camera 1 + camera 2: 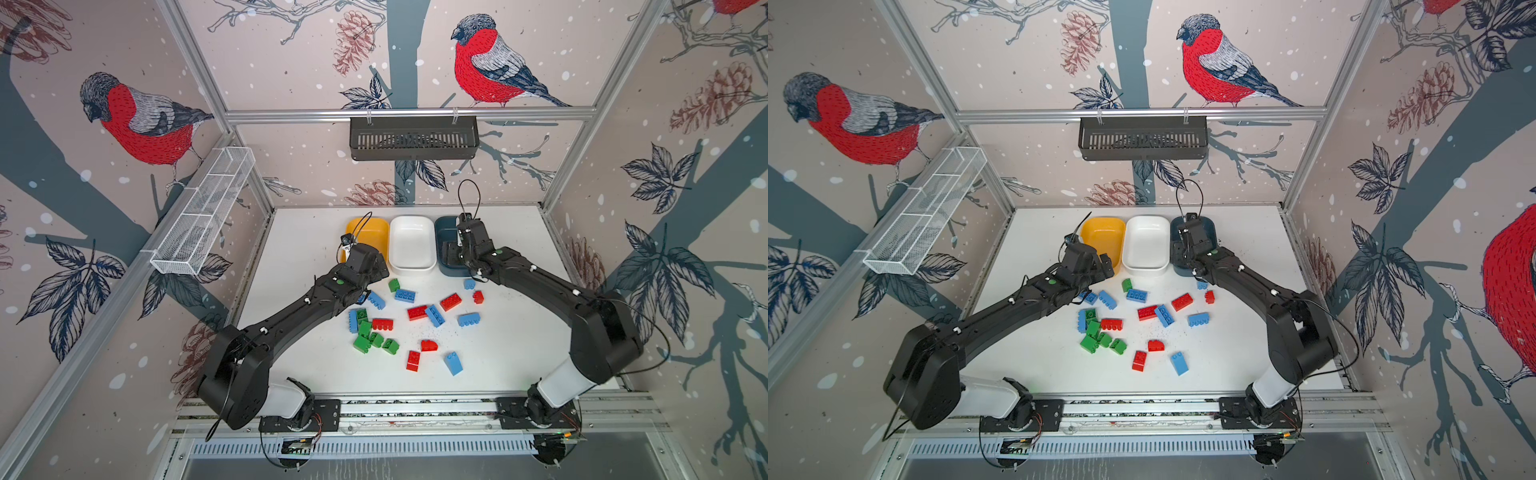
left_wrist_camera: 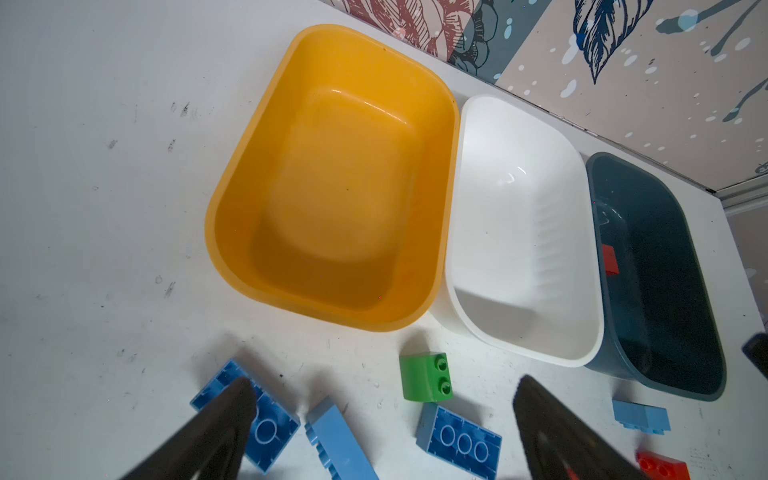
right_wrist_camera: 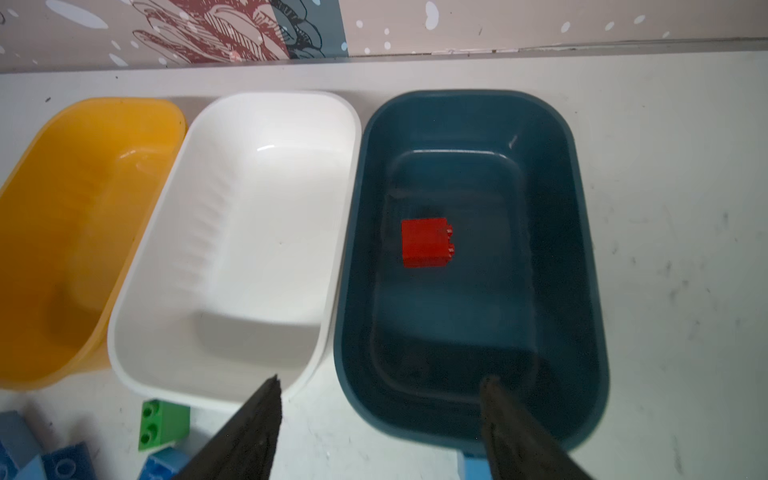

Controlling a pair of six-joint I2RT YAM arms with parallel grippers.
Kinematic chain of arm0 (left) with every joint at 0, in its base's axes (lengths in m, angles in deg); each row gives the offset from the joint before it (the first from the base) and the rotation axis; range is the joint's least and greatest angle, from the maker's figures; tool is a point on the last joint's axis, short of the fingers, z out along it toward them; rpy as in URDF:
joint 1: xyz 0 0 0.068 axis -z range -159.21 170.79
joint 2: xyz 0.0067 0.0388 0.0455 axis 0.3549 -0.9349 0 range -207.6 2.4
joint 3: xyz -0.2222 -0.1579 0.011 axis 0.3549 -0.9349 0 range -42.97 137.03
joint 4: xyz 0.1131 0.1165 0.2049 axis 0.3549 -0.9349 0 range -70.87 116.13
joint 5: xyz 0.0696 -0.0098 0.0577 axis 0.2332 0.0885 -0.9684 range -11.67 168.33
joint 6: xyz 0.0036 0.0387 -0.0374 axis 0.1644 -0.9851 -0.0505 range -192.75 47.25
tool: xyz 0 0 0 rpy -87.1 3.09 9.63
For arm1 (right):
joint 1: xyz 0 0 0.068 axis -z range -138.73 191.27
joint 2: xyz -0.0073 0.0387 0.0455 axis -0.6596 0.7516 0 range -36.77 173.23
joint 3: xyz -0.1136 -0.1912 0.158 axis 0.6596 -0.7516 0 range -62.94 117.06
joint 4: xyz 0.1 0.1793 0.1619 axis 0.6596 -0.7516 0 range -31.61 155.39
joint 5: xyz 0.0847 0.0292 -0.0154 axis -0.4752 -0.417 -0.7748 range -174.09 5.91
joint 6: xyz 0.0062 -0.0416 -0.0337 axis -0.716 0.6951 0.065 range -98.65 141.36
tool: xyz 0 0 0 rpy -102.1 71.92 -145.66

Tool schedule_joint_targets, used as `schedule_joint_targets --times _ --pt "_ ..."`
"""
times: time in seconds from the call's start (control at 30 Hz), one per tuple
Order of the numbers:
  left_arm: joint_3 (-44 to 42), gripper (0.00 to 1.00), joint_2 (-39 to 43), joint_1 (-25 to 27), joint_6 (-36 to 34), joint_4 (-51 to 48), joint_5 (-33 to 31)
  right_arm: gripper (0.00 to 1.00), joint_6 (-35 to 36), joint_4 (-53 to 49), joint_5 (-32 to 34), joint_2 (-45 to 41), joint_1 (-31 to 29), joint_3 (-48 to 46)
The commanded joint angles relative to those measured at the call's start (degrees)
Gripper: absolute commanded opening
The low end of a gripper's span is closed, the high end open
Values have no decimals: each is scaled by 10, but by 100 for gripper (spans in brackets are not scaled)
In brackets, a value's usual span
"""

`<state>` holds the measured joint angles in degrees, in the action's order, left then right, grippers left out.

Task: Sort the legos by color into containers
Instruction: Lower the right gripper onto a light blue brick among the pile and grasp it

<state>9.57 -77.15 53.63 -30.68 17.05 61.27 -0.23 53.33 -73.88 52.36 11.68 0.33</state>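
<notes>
In the right wrist view a red lego (image 3: 427, 243) lies on the floor of the dark teal container (image 3: 582, 208). My right gripper (image 3: 382, 381) hangs open over that container's near end with nothing between its fingers; both top views show it there (image 1: 451, 253) (image 1: 1177, 253). The white container (image 3: 257, 232) and the yellow container (image 2: 332, 187) hold nothing. My left gripper (image 2: 384, 386) is open just in front of the yellow container, above blue legos (image 2: 270, 428) and beside a green one (image 2: 424, 376). Red, blue and green legos (image 1: 405, 295) lie scattered mid-table.
A cluster of green legos (image 1: 370, 338) sits left of centre, with red (image 1: 451, 301) and blue (image 1: 468, 319) ones to its right. A black slotted basket (image 1: 413, 139) hangs on the back rail and a white mesh basket (image 1: 203, 212) on the left rail.
</notes>
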Motion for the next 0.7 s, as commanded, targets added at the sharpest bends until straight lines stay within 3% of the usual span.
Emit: schedule_joint_targets --times 0.0,0.27,0.4,0.5,0.67 --pt "-4 97 4 1 2 50 20 78 20 -12 -47 -48 -14 -51" --pt "-1 97 -10 0 12 56 22 84 23 -15 -113 -98 -85 -153" --pt "-3 97 -16 0 19 50 27 84 8 -34 -90 -59 -121 -147" --pt "-4 97 -17 0 22 39 21 83 13 -33 -119 -30 -141 -142" --pt "-7 97 -11 0 29 25 3 75 16 -36 -104 9 -156 -135"
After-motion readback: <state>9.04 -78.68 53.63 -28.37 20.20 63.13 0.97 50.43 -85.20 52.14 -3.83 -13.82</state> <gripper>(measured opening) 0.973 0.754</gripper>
